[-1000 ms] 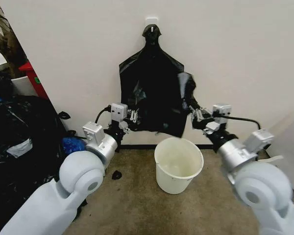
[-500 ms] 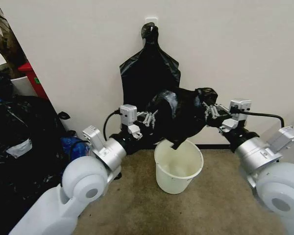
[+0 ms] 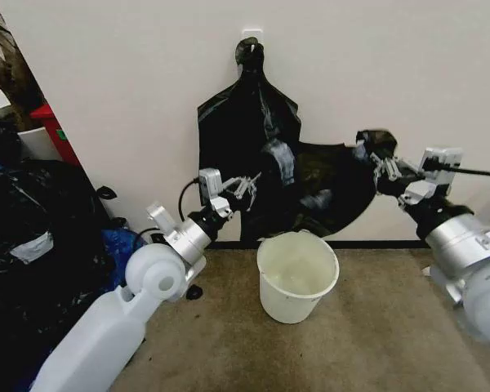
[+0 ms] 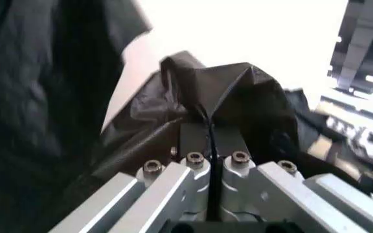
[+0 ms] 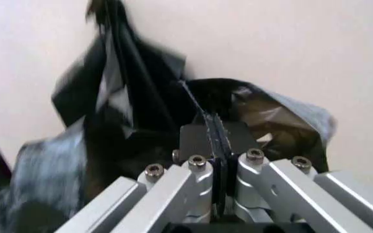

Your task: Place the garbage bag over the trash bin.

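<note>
A thin, glossy, crinkled black plastic garbage bag point(image 3: 322, 188) hangs stretched in the air between the robot's two arms, spread in front of a pale wall and just above a round white plastic trash bin point(image 3: 297, 276) that stands open and upright on the brown carpeted floor point(image 3: 367, 335). The left tool point(image 3: 243, 189) is closed on the bag's left edge; in the left wrist view its fingers point(image 4: 193, 138) are pressed together with a fold of black film point(image 4: 238, 92) pinched between them. The right tool point(image 3: 382, 163), raised higher and off to the right, is likewise clamped on the bag's opposite corner, and the right wrist view shows its fingers point(image 5: 203, 136) shut tight on a thin pleat of plastic point(image 5: 271, 116). The bag's lowest edge hangs near the bin's rolled rim, whether touching cannot be told. Behind it, a flat bunch of black bags point(image 3: 245, 114) knotted at the top hangs from a wall hook point(image 3: 251, 36). A heap of stuffed black bags point(image 3: 33, 229) sits at far left.
</note>
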Motion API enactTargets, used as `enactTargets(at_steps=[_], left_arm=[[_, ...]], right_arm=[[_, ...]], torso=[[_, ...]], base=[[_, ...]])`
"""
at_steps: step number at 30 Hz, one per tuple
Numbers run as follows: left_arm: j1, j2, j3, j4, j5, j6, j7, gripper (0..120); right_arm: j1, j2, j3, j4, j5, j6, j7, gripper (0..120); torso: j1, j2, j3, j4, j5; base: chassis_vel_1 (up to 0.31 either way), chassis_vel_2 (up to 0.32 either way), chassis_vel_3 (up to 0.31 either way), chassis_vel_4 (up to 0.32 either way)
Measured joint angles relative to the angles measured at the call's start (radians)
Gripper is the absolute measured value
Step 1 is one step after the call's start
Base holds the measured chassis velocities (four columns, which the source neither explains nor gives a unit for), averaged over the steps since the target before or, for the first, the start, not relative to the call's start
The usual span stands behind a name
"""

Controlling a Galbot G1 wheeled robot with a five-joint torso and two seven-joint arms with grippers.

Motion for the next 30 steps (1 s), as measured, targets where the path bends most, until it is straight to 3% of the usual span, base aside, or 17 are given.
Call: enactTargets(at_steps=[4,11,16,19,26,30], left_arm=[[0.030,-0.040,0.003,0.063,0.020,-0.002,0.032,0],[0.059,-0.078,-0.005,0.117,0.072,-0.028,0.024,0],[0.052,-0.061,-0.016,0.052,0.076,-0.024,0.019,0],[0.033,-0.045,-0.016,-0.025,0.063,-0.002,-0.008,0],[0.013,-0.023,-0.018,-0.155,-0.022,0.028,-0.069,0],[-0.010,-0.019,-0.014,-0.161,-0.064,0.032,-0.068,0]], right_arm=[[-0.050,0.052,-0.042,-0.001,-0.093,-0.009,-0.072,0],[-0.043,0.069,-0.062,-0.001,-0.093,-0.001,-0.075,0],[-0.008,0.006,0.006,-0.001,-0.030,0.013,-0.046,0],[0.003,-0.041,0.114,-0.001,0.058,0.014,-0.028,0],[-0.023,-0.044,0.322,-0.001,0.146,0.025,-0.082,0],[-0.011,-0.052,0.350,-0.001,0.168,0.031,-0.103,0]], torso=[[0.000,0.000,0.000,0.0001,-0.0001],[0.000,0.000,0.000,0.0001,-0.0002],[0.000,0.000,0.000,0.0004,-0.0001],[0.000,0.000,0.000,0.0001,0.0000],[0.000,0.000,0.000,0.0001,0.0002],[0.000,0.000,0.000,0.0002,0.0000]], base=[[0.000,0.000,0.000,0.000],[0.000,0.000,0.000,0.000],[0.000,0.000,0.000,0.000],[0.000,0.000,0.000,0.000],[0.000,0.000,0.000,0.000],[0.000,0.000,0.000,0.000]])
